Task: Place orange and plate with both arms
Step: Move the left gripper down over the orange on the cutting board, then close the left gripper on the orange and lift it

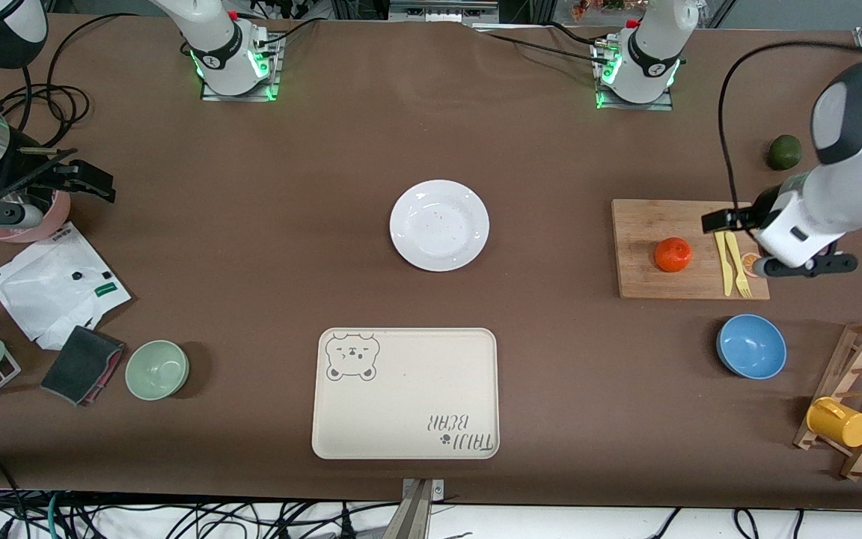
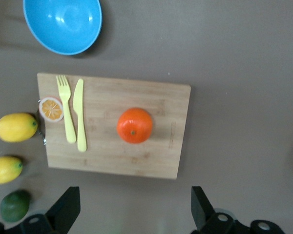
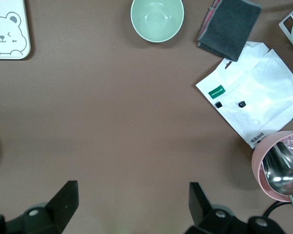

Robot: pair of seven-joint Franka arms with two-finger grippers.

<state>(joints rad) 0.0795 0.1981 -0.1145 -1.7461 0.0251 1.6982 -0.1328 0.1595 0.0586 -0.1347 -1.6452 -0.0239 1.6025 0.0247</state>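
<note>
- Orange [image 1: 673, 254] resting on the wooden cutting board [image 1: 648, 224], at mid-height of the front view toward the left arm's end; touched by neither gripper.
- Yellow fork [image 1: 740, 266] and yellow knife [image 1: 723, 262] side by side on the same board, apart from the orange.
- Plate [image 1: 439, 224] bare on the brown table [image 1: 289, 224], just above the centre of the front view, well apart from the board.
- Bear-print tray [image 1: 405, 393] in the lower middle of that view, nearer the camera than the plate.
- Left gripper [image 2: 134, 204] in the air by the cutting board, jaws spread wide, holding nothing.
- Right gripper [image 3: 132, 195] in the air near the pink cup [image 3: 273, 165] and white bag [image 3: 254, 92], at the right arm's end; jaws spread wide, holding nothing.
</note>
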